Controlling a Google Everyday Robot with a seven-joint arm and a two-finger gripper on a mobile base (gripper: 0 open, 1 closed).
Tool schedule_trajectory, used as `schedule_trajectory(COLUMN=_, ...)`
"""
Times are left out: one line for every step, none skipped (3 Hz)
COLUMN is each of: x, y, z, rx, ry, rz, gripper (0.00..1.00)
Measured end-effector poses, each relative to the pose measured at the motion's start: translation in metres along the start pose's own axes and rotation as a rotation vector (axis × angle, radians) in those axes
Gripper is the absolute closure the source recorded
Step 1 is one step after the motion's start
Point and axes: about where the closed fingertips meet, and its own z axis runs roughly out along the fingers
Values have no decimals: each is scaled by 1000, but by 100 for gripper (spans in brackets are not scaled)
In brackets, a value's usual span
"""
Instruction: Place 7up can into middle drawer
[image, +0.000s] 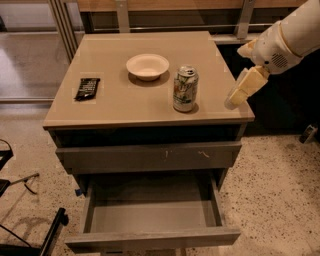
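The 7up can (185, 89) stands upright on the tan cabinet top (120, 105), right of centre, whitish-silver with green print. My gripper (241, 92) hangs at the cabinet's right edge, to the right of the can and apart from it, at about the can's height and holding nothing. The middle drawer (150, 216) is pulled out below, with a bare grey floor and a plain front. Above it is the closed grey drawer front with pale scratch marks (150, 156).
A white bowl (147, 66) sits behind and left of the can. A black packet (87, 88) lies near the top's left edge. A glass partition stands at the back left, and speckled floor (280, 200) lies to the right. Black chair parts (50, 239) show at bottom left.
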Motion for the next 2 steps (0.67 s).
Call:
schedule_trajectory(x=1, y=0, z=28, rx=-50, ry=-73, rz=40, gripper=0)
schedule_trajectory(x=-10, y=1, z=50, rx=-87, ry=-151, rz=53, gripper=0)
